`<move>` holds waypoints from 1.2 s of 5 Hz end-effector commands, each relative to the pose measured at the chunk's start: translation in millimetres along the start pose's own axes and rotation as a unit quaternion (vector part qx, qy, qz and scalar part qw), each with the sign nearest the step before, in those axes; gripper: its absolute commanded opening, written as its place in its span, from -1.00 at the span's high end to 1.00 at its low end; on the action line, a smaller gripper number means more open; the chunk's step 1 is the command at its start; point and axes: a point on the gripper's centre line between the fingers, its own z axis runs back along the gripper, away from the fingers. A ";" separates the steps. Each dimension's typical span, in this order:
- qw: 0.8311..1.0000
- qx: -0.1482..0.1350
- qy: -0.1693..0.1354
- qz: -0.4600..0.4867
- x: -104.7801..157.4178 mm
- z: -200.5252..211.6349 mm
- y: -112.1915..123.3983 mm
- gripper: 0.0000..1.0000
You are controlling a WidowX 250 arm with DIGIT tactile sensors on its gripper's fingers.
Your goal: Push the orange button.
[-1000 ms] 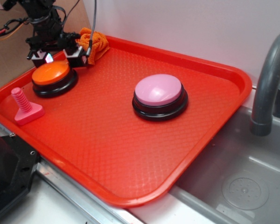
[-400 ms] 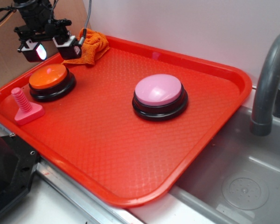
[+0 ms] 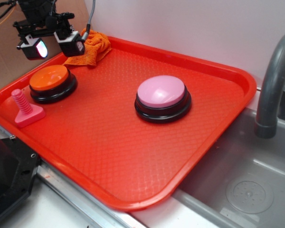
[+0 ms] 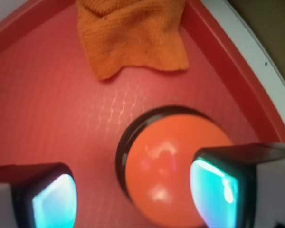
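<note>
The orange button point(image 3: 49, 78), a smooth orange dome on a black round base, sits at the far left of the red tray point(image 3: 133, 156). My gripper point(image 3: 53, 46) hangs open in the air above it, clear of the dome. In the wrist view the orange button point(image 4: 166, 166) lies below, between my two glowing fingers point(image 4: 216, 192), nearer the right one. My gripper point(image 4: 133, 197) holds nothing.
A larger pink-topped button point(image 3: 161, 92) stands mid-tray. A pink threaded peg point(image 3: 24, 108) is just in front of the orange button. An orange waffle cloth point(image 3: 91, 46) lies in the tray's back left corner. A grey faucet point(image 3: 275, 80) and sink point(image 3: 247, 190) are on the right.
One second ago my gripper was down at the orange button's back edge. It has since risen clear of it and drifted slightly left, still open.
</note>
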 end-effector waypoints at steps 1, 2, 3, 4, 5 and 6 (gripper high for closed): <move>1.000 -0.017 -0.006 -0.011 4.0 26.2 -11.7 -1.00; 0.999 -0.023 -0.005 -0.028 -0.2 33.3 -21.1 -1.00; 0.999 -0.025 -0.008 -0.041 -5.2 39.0 -31.5 -1.00; 0.998 -0.026 -0.019 -0.054 -7.7 43.3 -37.5 -1.00; 0.996 -0.037 -0.038 -0.067 -10.5 50.8 -40.9 -1.00; 0.994 -0.025 -0.063 -0.090 -13.8 55.3 -43.1 -1.00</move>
